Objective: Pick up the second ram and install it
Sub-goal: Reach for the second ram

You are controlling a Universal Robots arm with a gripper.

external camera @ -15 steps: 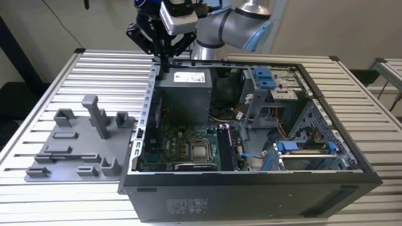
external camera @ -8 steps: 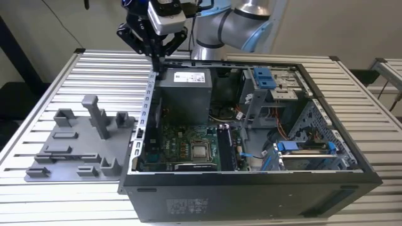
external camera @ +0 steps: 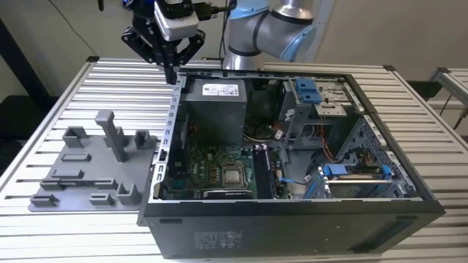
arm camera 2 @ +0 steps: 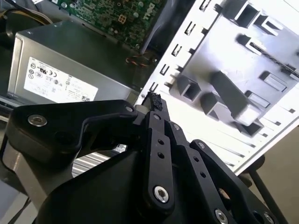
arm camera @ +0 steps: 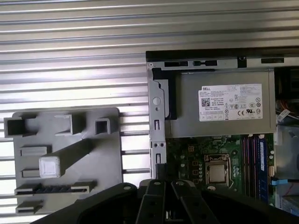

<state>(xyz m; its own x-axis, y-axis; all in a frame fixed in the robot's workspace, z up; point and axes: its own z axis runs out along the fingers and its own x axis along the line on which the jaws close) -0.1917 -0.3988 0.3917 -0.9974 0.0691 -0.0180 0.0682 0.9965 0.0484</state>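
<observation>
Ribbed metal desk (external camera: 58,82): open computer case (external camera: 292,235), grey fixture (external camera: 91,164). Narrow, empty end effector (external camera: 171,75) above case rim; second ram (arm camera: 53,189) apparently in fixture's long slot. Likely hazard: closed tips striking stick or chassis.

Slatted table (external camera: 87,93); case (external camera: 292,224), seemingly plastic fixture (external camera: 109,170)

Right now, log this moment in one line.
gripper: jaws shut, nothing held | place: over corner of computer case, by power supply | beside: grey fixture tray
</observation>
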